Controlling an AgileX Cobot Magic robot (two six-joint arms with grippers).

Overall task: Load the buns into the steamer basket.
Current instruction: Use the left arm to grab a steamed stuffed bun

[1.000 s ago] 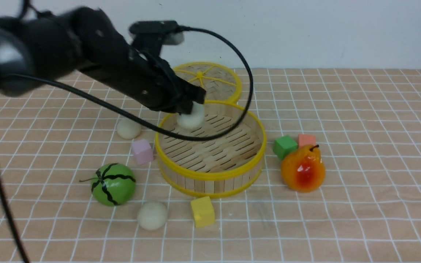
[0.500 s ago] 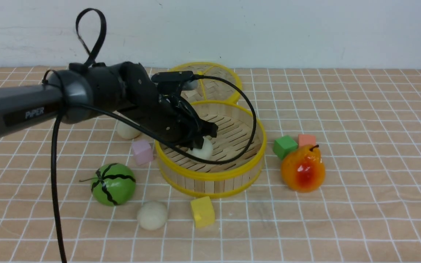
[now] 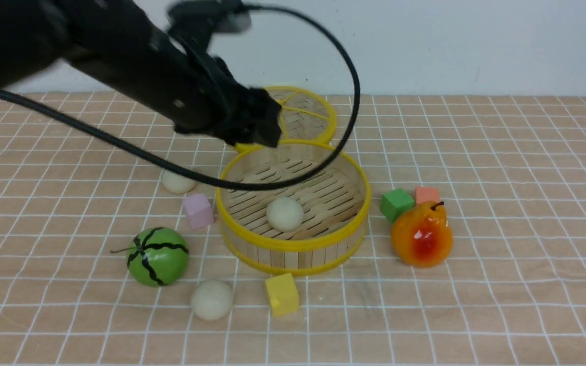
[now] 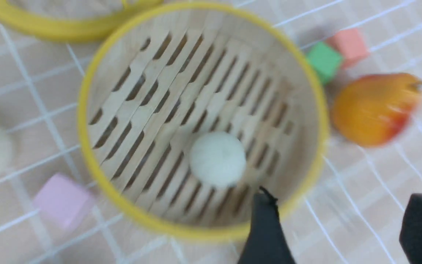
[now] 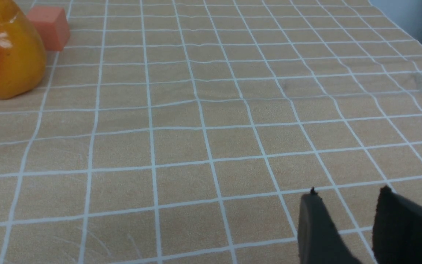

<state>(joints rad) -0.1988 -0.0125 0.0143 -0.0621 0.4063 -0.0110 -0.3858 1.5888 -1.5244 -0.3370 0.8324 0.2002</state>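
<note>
A: Any legible text, labels or numbers?
B: None. The left arm housing point(image 3: 120, 66) is motion-blurred, and no lettering resolves on it.
A: Other surfaces?
B: No characters readable in any view.

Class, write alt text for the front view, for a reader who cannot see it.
One cream-white round bun lies inside the bamboo steamer basket with yellow rims, the black left gripper hanging above its far edge. Two more cream-white buns sit outside on the checked tablecloth, among a green striped melon, an orange pear and pastel cubes.
</note>
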